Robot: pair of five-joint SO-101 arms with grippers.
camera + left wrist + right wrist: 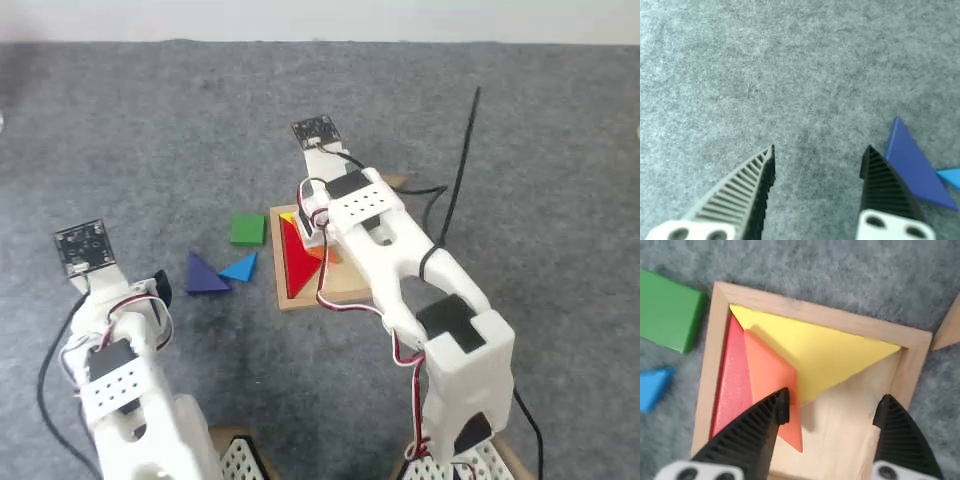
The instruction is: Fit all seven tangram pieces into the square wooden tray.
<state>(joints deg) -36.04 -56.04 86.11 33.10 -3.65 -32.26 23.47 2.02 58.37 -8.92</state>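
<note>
While the high view leaves much of it under the right arm, the square wooden tray lies near the middle of the grey felt-like table cover, a pale frame with a raised rim. The right wrist view opens up its inside: a large yellow triangle along one wall, a long red triangle along the adjoining wall, an orange piece between them, and bare wood floor beside. The right gripper hovers above that floor, fingers spread, holding nothing. Outside the tray, the high view shows a green square block, a dark blue triangle and, just beside it, a small light blue triangle. In the left wrist view the left gripper is spread wide over bare cover, one finger just beside the dark blue triangle.
</note>
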